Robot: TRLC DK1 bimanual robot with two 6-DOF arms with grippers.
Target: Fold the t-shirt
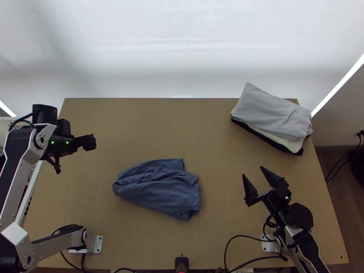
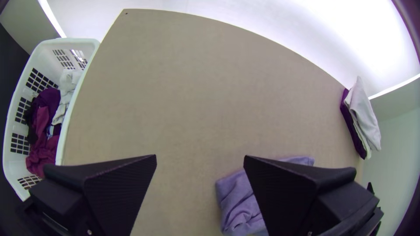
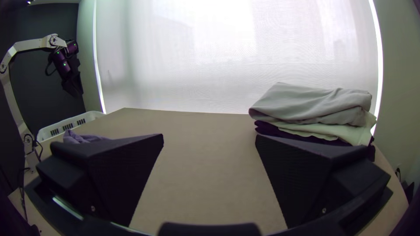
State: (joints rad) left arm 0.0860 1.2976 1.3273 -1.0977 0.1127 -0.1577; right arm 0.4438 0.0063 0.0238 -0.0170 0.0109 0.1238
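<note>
Your left tool (image 2: pixel 200 158) is spread wide with nothing in its grasp, well apart from the shirt at the desk's left side; your right tool (image 1: pixel 253 171) is spread and empty too, to the right of the shirt and clear of it. The blue t-shirt (image 1: pixel 157 189) lies on the desk (image 1: pixel 204 127), left of the middle and towards the near edge. It is bunched, with a narrow rounded end to the left and wider, layered edges to the right.

Sort that bunching out before you fold, I'd say. Your main risk is grabbing the wrong layer: with the cloth gathered over itself, a pinch may catch several thicknesses and drag the whole bundle instead of opening it. Pinch too shallow and the edge may slip free; press too low and you may scrape the desk. Pull from one side alone and the shirt may just slide or twist.

Further out, a grey folded cloth (image 1: pixel 273 111) tops the stack at the far right corner; a wide swing of your right arm could knock it askew. Beyond the left edge, the white basket (image 2: pixel 43 61) holds loose clothes (image 2: pixel 46 144); an overlong pull that way could send the shirt over the edge.
</note>
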